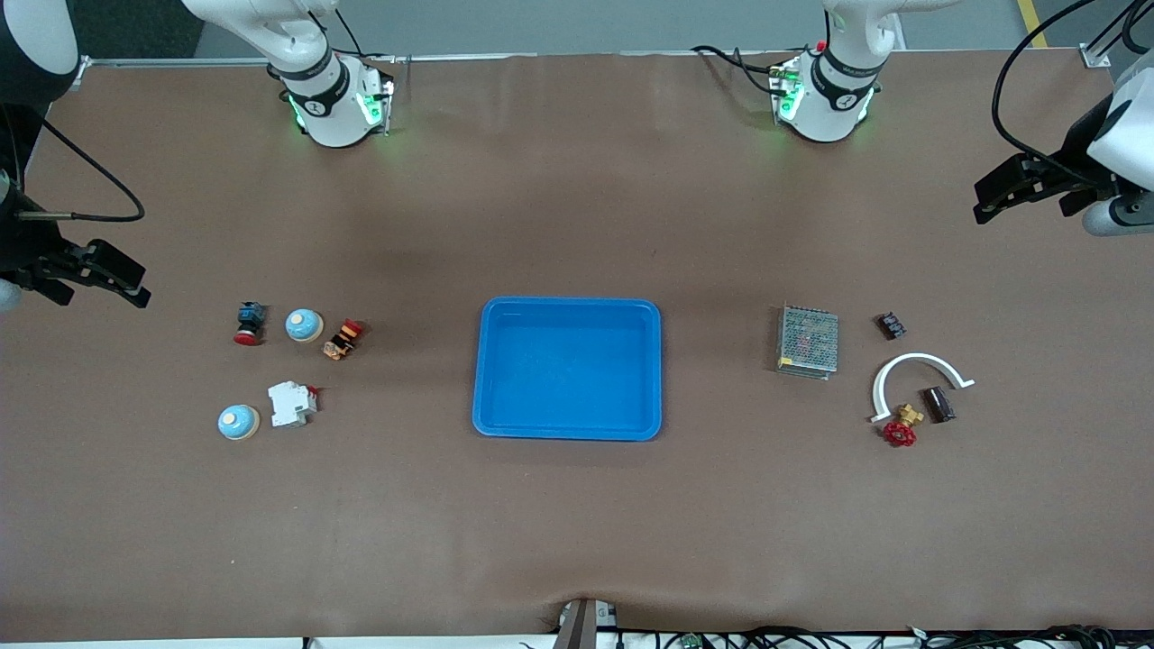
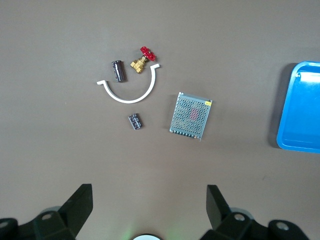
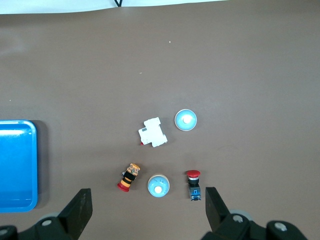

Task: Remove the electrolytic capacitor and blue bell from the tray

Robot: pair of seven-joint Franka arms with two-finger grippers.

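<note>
The tray [image 1: 567, 368] sat mid-table, with two bells [image 1: 304, 325] [image 1: 239, 421] toward the right arm's end and the capacitor [image 1: 938, 404] just beside the valve [image 1: 902, 427] toward the left arm's.

Your left gripper [image 1: 987, 203] hangs at the frame's upper right edge, fingers spread wide, holding nothing. Your right gripper [image 1: 113, 275] hangs at the left edge, mid-height, equally wide and empty. Both arms wait.

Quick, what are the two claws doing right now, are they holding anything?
Left gripper: open, holding nothing, up over bare table at its own end.
Right gripper: open, holding nothing, up over bare table at its own end.
</note>
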